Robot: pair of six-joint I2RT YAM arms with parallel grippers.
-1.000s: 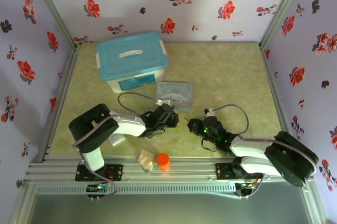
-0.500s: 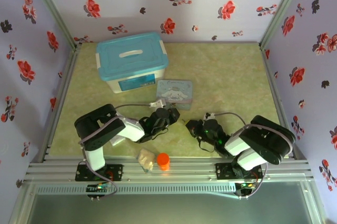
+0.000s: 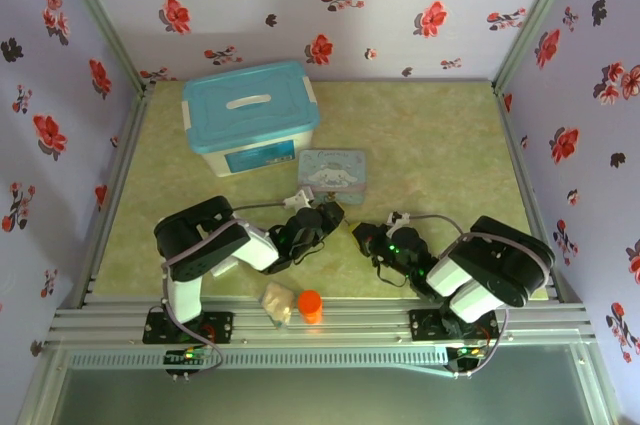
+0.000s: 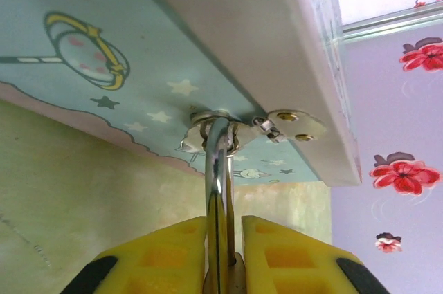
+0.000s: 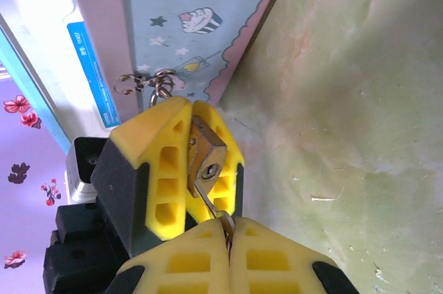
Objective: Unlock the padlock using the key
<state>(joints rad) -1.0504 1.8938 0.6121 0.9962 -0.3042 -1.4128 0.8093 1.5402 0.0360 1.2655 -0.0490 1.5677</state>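
The brass padlock (image 5: 206,155) sits between the yellow pads of my left gripper (image 4: 223,239), which is shut on it. Its silvery shackle (image 4: 218,183) runs up through the metal hasp (image 4: 221,131) of the pale blue cartoon tin (image 4: 104,59). My right gripper (image 5: 228,228) is shut on the key (image 5: 211,200). The thin blade of the key slants up to the padlock's bottom face and touches its edge just beside the keyhole (image 5: 209,168). In the top view the left gripper (image 3: 325,215) and the right gripper (image 3: 360,235) meet just in front of the tin (image 3: 333,173).
A white box with a blue lid (image 3: 250,115) stands behind the tin at the back left. An orange cylinder (image 3: 310,305) and a beige lump (image 3: 277,302) lie at the table's front edge between the arm bases. Flowered walls close in three sides.
The right arm has folded up at the elbow and its gripper has shifted left toward the left gripper. The left gripper has edged nearer the tin. Both grips stay the same.
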